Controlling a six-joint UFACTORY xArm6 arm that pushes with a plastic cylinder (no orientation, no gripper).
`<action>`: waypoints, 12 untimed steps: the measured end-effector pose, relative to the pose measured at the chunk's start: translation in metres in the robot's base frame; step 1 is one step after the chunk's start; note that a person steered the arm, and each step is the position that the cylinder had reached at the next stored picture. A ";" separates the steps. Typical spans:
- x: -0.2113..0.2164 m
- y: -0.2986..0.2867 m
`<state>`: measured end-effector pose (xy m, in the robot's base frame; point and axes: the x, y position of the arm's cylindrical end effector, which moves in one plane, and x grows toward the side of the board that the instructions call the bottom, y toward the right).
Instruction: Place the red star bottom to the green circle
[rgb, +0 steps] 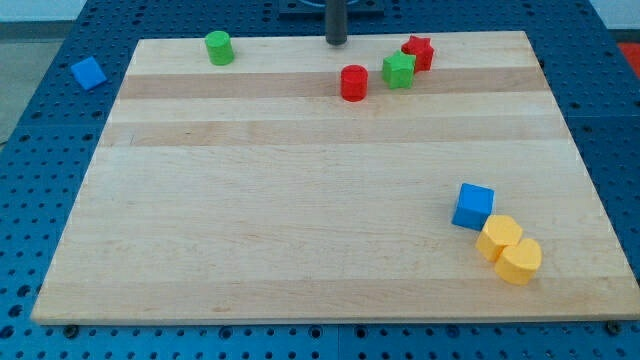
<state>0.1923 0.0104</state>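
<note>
So we've got the wooden board (320, 230) spread out below my tip (336, 43), which sits bare at the view's top edge, touching no block, nothing riding against it. Biggest lump on the board is the yellow pair (510, 250), two rounded yellow blocks touching each other, far down toward the view's bottom right of my tip, with the blue cube (473, 206) just beside them. Not our concern. Closer in, the red cylinder (354, 82) is a little below and slightly right of my tip, the green star (398, 70) further right, and the red star (418, 52) right of that, touching or nearly touching the green star. The green circle (219, 47) is well off to the left of my tip, near the top edge. A small blue block (88, 72) lies off the board on the left. For the step in hand, we reckon we should swing round to the far right side of the red star and push it leftward, keeping it along the top side above the green star and red cylinder so they don't get dragged along, then park it just below the green circle.
</note>
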 end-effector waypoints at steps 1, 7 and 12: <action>0.002 0.023; 0.057 0.090; 0.032 -0.010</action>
<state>0.2240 0.0007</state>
